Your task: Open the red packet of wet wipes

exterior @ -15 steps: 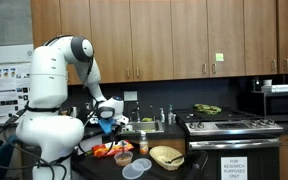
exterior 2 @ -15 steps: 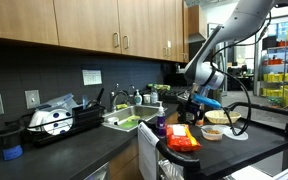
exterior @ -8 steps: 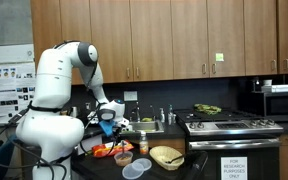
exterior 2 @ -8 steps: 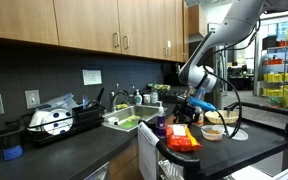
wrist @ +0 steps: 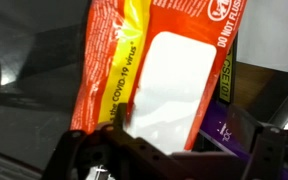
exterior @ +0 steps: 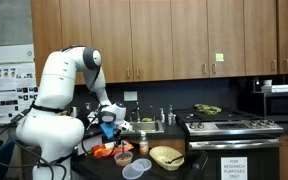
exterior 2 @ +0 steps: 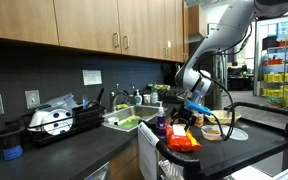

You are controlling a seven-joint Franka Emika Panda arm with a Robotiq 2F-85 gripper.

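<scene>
The red packet of wet wipes [wrist: 114, 70] lies flat on the dark counter, with a white flap label [wrist: 169, 85] on its top. It fills the wrist view. It also shows in both exterior views [exterior: 108, 151] [exterior 2: 182, 141]. My gripper [wrist: 179, 152] hangs just above the packet's near end, one finger on each side of the white flap, open and holding nothing. In both exterior views the gripper [exterior: 112, 130] [exterior 2: 188, 117] is low over the packet.
A purple pump bottle stands beside the packet. A tan woven basket [exterior: 166, 156], a clear round bowl [exterior: 136, 170] and a small white-capped bottle [exterior: 142, 146] stand close by. A sink [exterior 2: 124, 122] and a stove [exterior: 229, 125] are nearby.
The arm has bent down and the gripper has dropped closer to the red packet. The packet has not moved.
</scene>
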